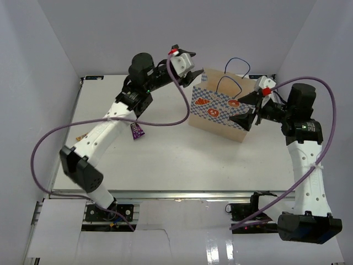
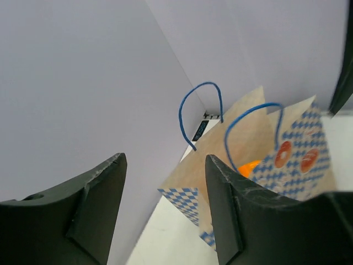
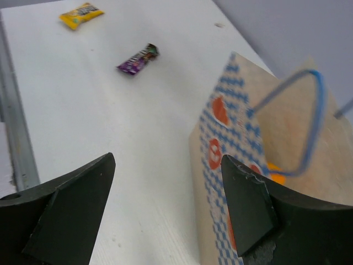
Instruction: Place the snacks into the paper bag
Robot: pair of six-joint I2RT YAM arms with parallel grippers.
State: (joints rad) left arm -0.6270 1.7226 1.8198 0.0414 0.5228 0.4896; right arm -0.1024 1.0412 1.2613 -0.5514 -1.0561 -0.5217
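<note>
The paper bag (image 1: 217,109) stands upright at the table's back right, its blue cord handles up. An orange crinkly bag (image 2: 250,167) lies inside it and also shows in the right wrist view (image 3: 276,178). The purple candy packet (image 1: 136,130) lies on the table left of the bag. The small yellow candy packet (image 3: 81,15) lies further left. My left gripper (image 1: 192,77) is open and empty above the bag's left top corner. My right gripper (image 1: 246,109) is open and empty at the bag's right side. The green bag and the yellow bar are hidden.
White walls close in the table on the left, back and right. A purple cable (image 1: 165,122) hangs from the left arm over the table. A metal rail (image 1: 165,193) runs along the near edge.
</note>
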